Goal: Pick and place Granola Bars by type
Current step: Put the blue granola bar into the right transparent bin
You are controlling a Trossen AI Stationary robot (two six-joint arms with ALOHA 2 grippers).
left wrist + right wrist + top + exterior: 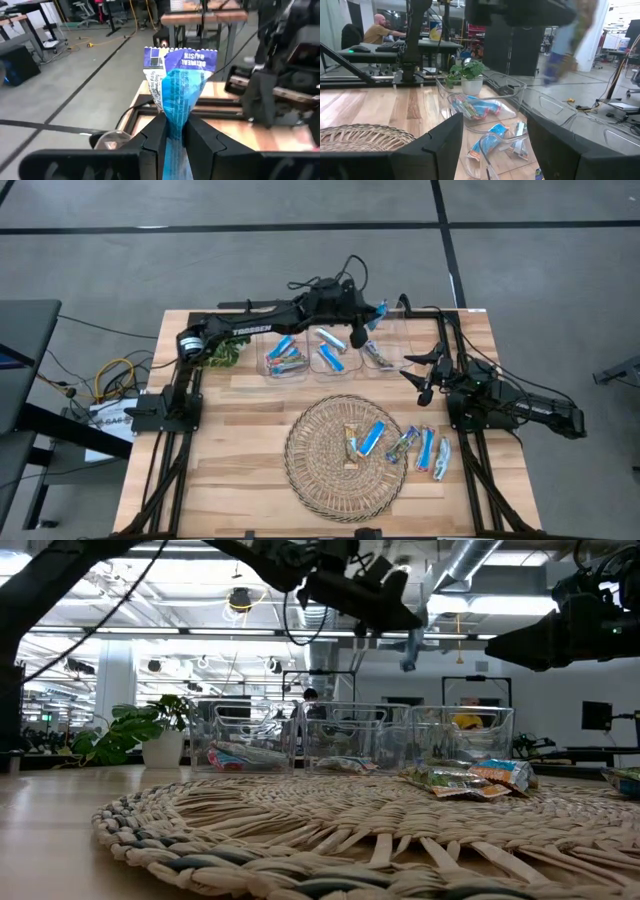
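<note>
My left gripper [366, 320] reaches out over the far side of the table, above the rightmost of three clear bins [381, 353], and is shut on a blue granola bar [176, 85]. The bar also shows in the low view [410, 648], well above the bins. Blue bars lie in the left bin [285, 356] and the middle bin [330, 350]. More granola bars lie flat on the round wicker mat [318, 480], among them a blue one [372, 438], and two lie beside it [433, 452]. My right gripper [420, 376] waits open at the table's right side. My left gripper pinches the blue bar between its two fingers [156, 137], around the middle of the wrapper. The fingers come nearly level from the table's left and cross the bar. The bar sticks out on both sides of the fingers, lifted clear of everything.
A small potted plant [226, 353] stands left of the bins, by the left arm's base. Cables and a box [110, 412] lie off the table's left edge. Bare wood [230, 470] lies left of the mat. A person [379, 30] sits at a desk far behind.
</note>
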